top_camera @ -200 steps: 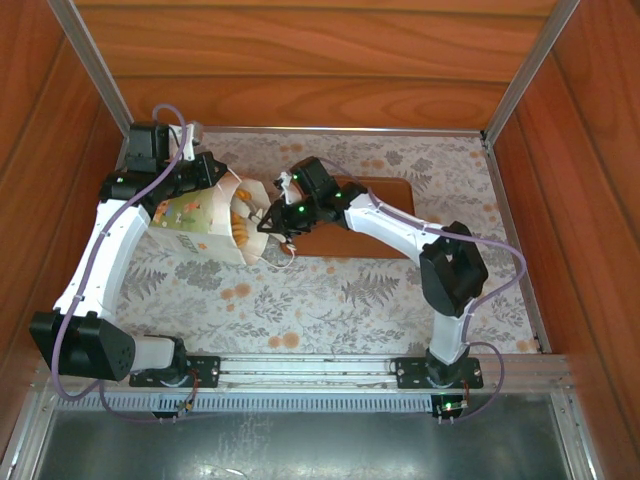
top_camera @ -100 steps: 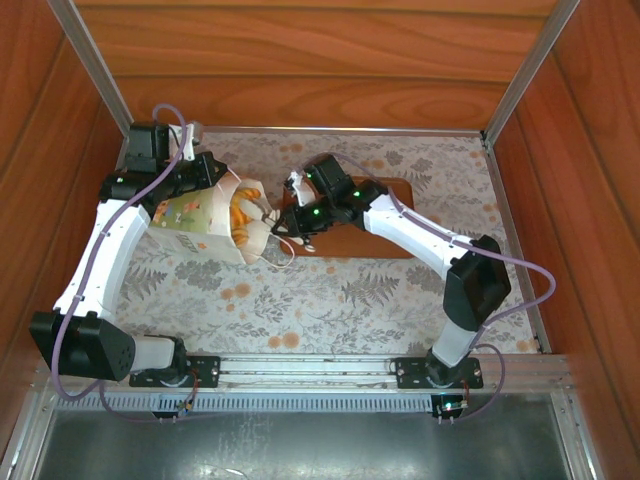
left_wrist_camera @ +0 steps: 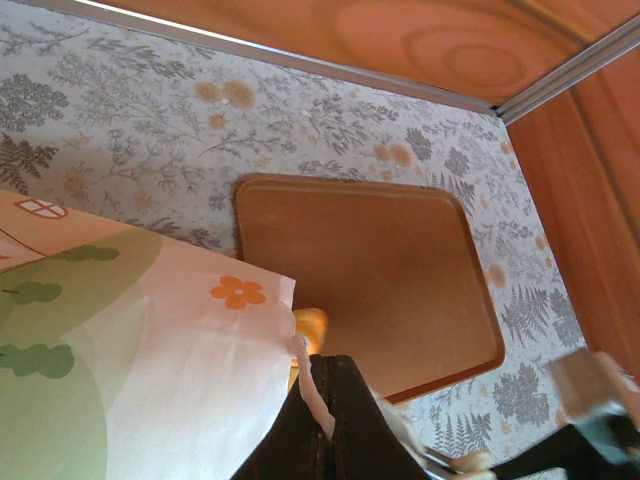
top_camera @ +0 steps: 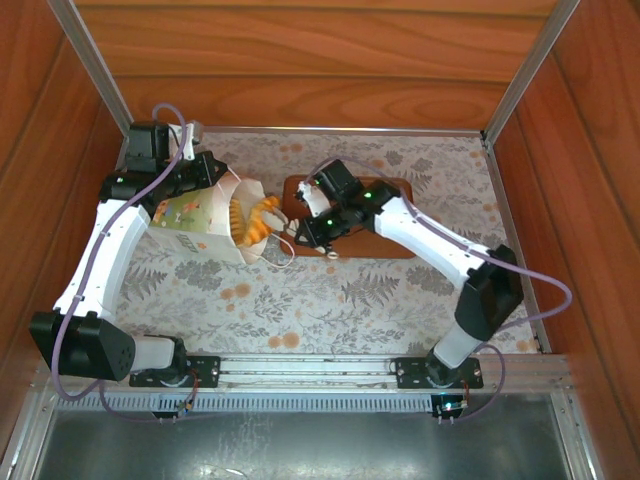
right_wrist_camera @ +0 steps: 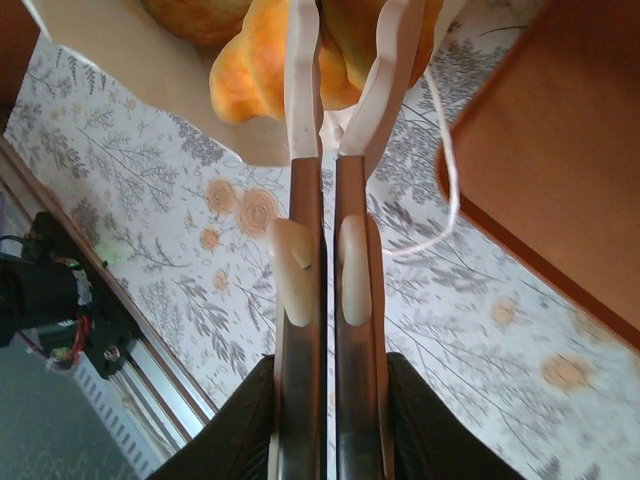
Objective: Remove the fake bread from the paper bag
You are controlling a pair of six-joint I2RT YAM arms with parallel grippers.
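The bread [top_camera: 257, 215], golden-orange and glossy with ridged, lumpy shapes, sat bunched in the mouth of the bag [top_camera: 190, 215], right at its rim. The bag lay on its side at the tabletop's left, mouth facing right, its white paper printed with soft green shapes and an orange flower. The left end effector [left_wrist_camera: 322, 375] was closed on the bag's upper edge, with paper pinched between its dark fingers. The right end effector [top_camera: 290, 228] was at the mouth, its fingers nearly together with a thin gap and the tips against the bread; whether they pinched a piece could not be told. A white string [right_wrist_camera: 445, 160] trailed from the bag. Just right of the mouth lay a flat brown tray [left_wrist_camera: 370, 270] with rounded corners. The tabletop [top_camera: 330, 300] wore a cloth of grey ferns and orange flowers, boxed in by reddish wood walls [top_camera: 320, 60]
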